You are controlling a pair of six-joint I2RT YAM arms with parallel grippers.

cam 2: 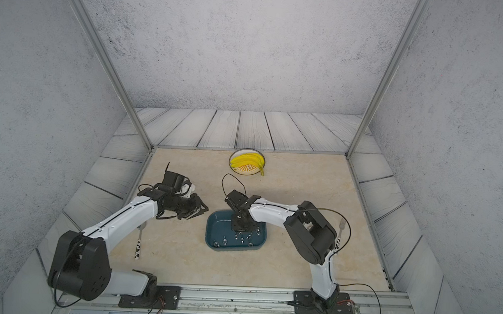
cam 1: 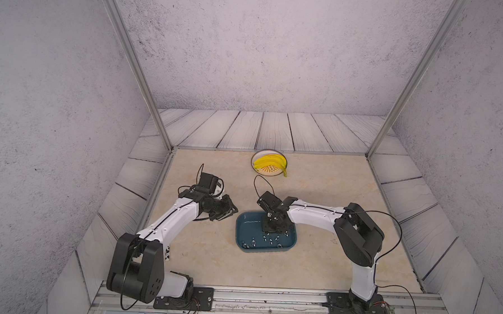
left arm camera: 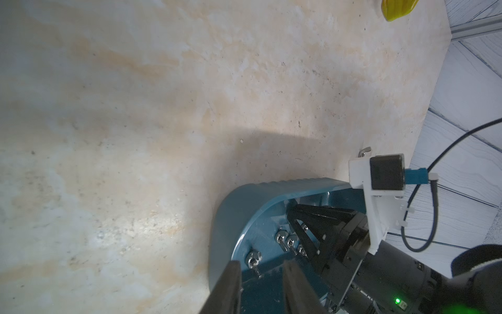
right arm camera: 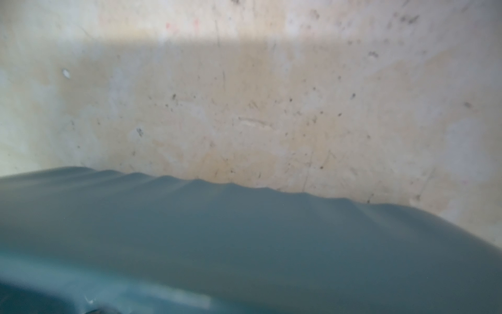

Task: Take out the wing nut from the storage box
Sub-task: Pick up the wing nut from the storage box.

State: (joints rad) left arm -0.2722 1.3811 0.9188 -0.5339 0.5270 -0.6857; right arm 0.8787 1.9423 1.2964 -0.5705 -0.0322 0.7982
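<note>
The dark teal storage box (cam 1: pixel 243 221) (cam 2: pixel 212 223) lies mid-table with several small metal wing nuts (cam 1: pixel 271 238) (cam 2: pixel 242 239) scattered on its floor. My right gripper (cam 1: pixel 273 230) (cam 2: pixel 243 227) points straight down inside the box, and its own body hides the fingertips. In the left wrist view its black fingers (left arm camera: pixel 304 220) stand beside a few wing nuts (left arm camera: pixel 282 236), but the gap between them does not show. The right wrist view holds only a blurred box wall (right arm camera: pixel 244 244) and the table top beyond it. My left gripper (cam 1: pixel 231 213) (cam 2: pixel 202 209) (left arm camera: pixel 262 265) hovers left of the box, open and empty.
A round plate (cam 1: pixel 266 151) (cam 2: pixel 246 150) with yellow bananas (cam 1: pixel 270 161) sits at the back. A spoon (cam 2: pixel 138 243) lies under the left arm and a fork (cam 2: pixel 340 225) behind the right arm. A small metal piece (left arm camera: pixel 365 152) lies on the table beyond the box.
</note>
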